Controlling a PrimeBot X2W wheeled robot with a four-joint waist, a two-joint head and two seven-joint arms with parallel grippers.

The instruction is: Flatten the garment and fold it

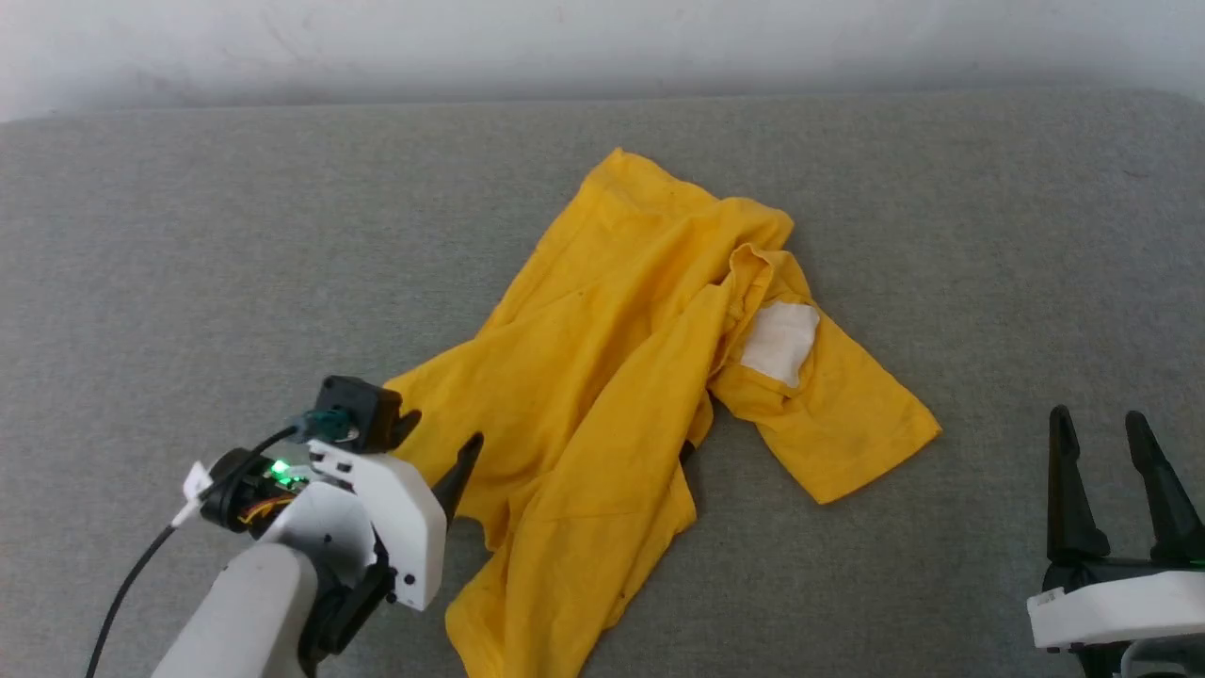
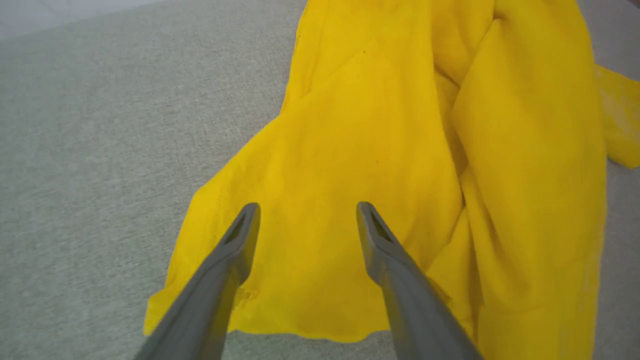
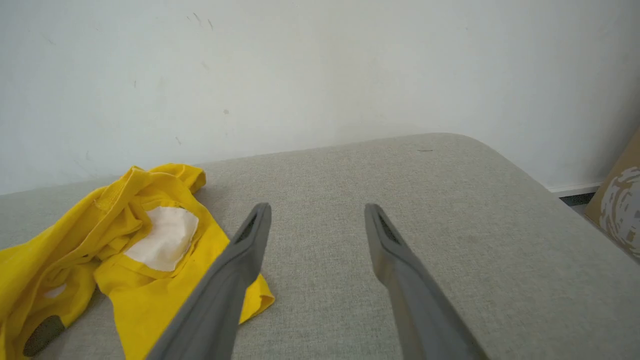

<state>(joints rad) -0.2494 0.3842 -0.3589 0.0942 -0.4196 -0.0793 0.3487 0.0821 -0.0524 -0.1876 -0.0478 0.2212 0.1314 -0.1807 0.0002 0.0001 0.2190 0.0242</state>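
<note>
The mustard-yellow short-sleeved T-shirt [image 1: 602, 339] lies crumpled near the middle of the grey fabric-covered surface [image 1: 188, 235]. It is twisted on itself, with one sleeve flung toward the right and a white printed patch [image 1: 779, 341] beside what is probably the collar (the folds hide much). Flattening is the step in hand; nothing is folded yet. The left fingers [image 2: 235, 260] stand wide apart and empty over the shirt's near-left edge. The right fingers [image 1: 1068, 480], also wide and empty, hover well apart from it. Next, I judge, each needs a corner to draw the cloth out.
</note>
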